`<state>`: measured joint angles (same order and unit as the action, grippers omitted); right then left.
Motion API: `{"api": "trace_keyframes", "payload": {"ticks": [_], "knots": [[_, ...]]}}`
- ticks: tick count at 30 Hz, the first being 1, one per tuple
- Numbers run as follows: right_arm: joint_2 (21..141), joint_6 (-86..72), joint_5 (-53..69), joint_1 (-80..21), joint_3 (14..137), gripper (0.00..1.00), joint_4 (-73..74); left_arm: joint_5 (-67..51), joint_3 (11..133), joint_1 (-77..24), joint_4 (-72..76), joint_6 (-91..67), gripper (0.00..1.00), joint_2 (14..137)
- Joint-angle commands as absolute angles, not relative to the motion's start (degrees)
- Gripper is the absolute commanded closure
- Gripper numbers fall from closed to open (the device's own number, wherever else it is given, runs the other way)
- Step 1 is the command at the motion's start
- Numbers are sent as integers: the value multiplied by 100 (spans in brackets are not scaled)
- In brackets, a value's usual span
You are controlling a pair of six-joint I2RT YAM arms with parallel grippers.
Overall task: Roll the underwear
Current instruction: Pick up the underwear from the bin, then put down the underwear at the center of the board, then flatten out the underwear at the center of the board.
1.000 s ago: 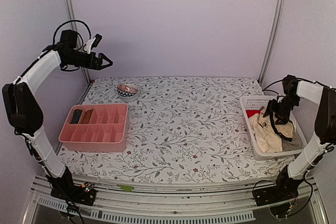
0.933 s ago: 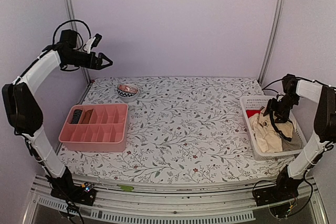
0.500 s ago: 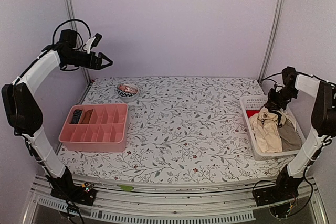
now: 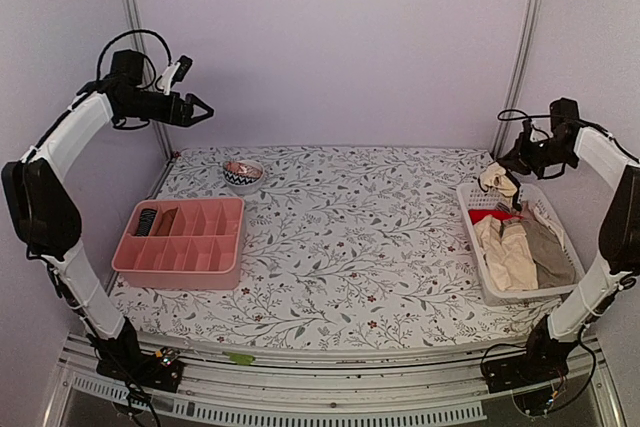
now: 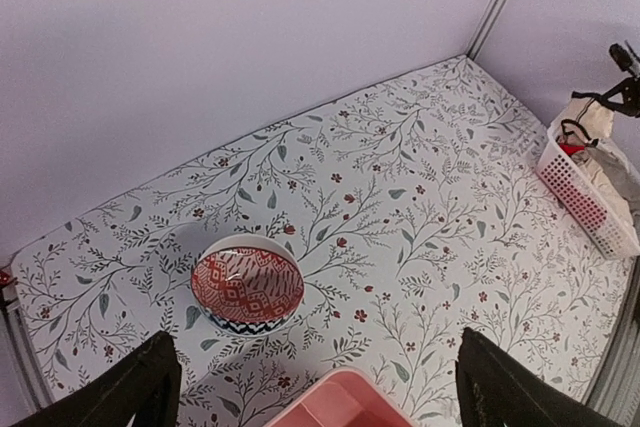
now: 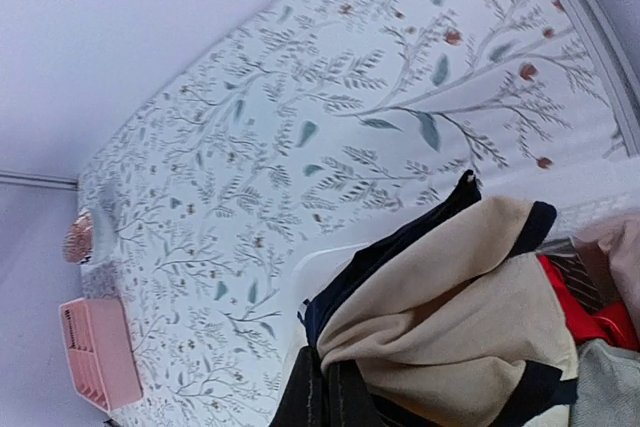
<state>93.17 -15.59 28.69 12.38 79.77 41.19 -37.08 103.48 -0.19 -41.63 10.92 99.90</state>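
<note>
My right gripper [image 4: 512,171] is shut on a beige underwear [image 4: 494,181] with dark trim and holds it up above the far end of the white basket [image 4: 478,275]. In the right wrist view the cloth [image 6: 470,297] bunches out from between my closed fingertips [image 6: 335,397], its dark band [image 6: 400,242] on the upper edge. More beige and grey underwear [image 4: 515,252] lies heaped in the basket. My left gripper [image 4: 205,110] hangs high at the back left, open and holding nothing; its wrist view shows the gripper [image 5: 325,392] spread wide above the table.
A pink divided tray [image 4: 180,232] stands at the left with dark items in its far-left cells. A small patterned bowl [image 4: 242,173] sits behind it, also in the left wrist view as the bowl [image 5: 247,284]. A red cloth [image 4: 482,215] shows in the basket.
My right gripper closed on the beige underwear in the basket and lifted it up and back, clear of the heap. The left arm barely moved.
</note>
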Motion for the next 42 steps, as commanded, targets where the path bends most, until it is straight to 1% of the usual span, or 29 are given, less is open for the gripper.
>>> {"api": "trace_keyframes", "payload": {"ticks": [1, 5, 10, 11, 12, 13, 14, 15, 16, 17, 19, 22, 25, 28, 31, 34, 36, 39, 42], "knots": [[8922, -1778, 4202, 897, 8489, 100, 3648, -3697, 10324, 33, -3631, 1037, 4, 9900], [8985, -1992, 4946, 231, 8850, 100, 3344, -3500, 9958, 26, -2889, 862, 4, 9686], [9250, -1955, 5469, -814, 9206, 100, 3446, -4000, 10270, 27, -3393, 1402, 4, 9834], [9358, -1906, 5576, -1079, 9238, 95, 3576, -4105, 10338, 19, -3544, 1509, 4, 9885], [9473, -1738, 5588, -1299, 9253, 70, 3768, -4168, 10385, 6, -3688, 1609, 4, 9934], [9566, -1632, 5495, -1443, 9190, 51, 3958, -4219, 10407, -4, -3831, 1738, 4, 9971], [9585, -1533, 5421, -1487, 9035, 40, 4008, -4265, 10414, -32, -4002, 1932, 4, 10006], [9543, -1561, 5340, -1493, 8808, 33, 3914, -4282, 10378, -80, -4169, 2169, 4, 10023], [9462, -1610, 5193, -1496, 8607, 28, 3792, -4242, 10317, -151, -4353, 2445, 4, 10029], [9408, -1679, 5069, -1498, 8450, 25, 3667, -4127, 10242, -255, -4534, 2734, 4, 10029], [9401, -1737, 4895, -1499, 8169, 26, 3564, -3822, 10015, -534, -4886, 3427, 4, 10021], [9594, -1707, 4456, -1513, 7816, 35, 3653, -3462, 9495, -1096, -5295, 4425, 4, 9926], [9883, -1611, 4008, -1629, 7543, 44, 3713, -3370, 8818, -1604, -5136, 4847, 11, 9808], [10123, -1722, 3840, -1828, 7324, 48, 3519, -3387, 8565, -2041, -4785, 4824, 19, 9982], [10471, -1807, 3509, -2081, 7413, 52, 3488, -3319, 8862, -2398, -4578, 4520, 30, 10496], [10917, -1825, 3189, -2226, 7651, 57, 3601, -3173, 9385, -2676, -4576, 4293, 38, 11282], [11155, -1895, 3012, -2241, 7807, 58, 3708, -3003, 9821, -2807, -4677, 4179, 45, 11857], [11319, -1999, 2673, -2244, 7996, 58, 3822, -2860, 10428, -2926, -4819, 4011, 47, 12501], [11465, -2032, 2531, -2247, 8212, 58, 3960, -2842, 10854, -3004, -4905, 3918, 48, 13001]]}}
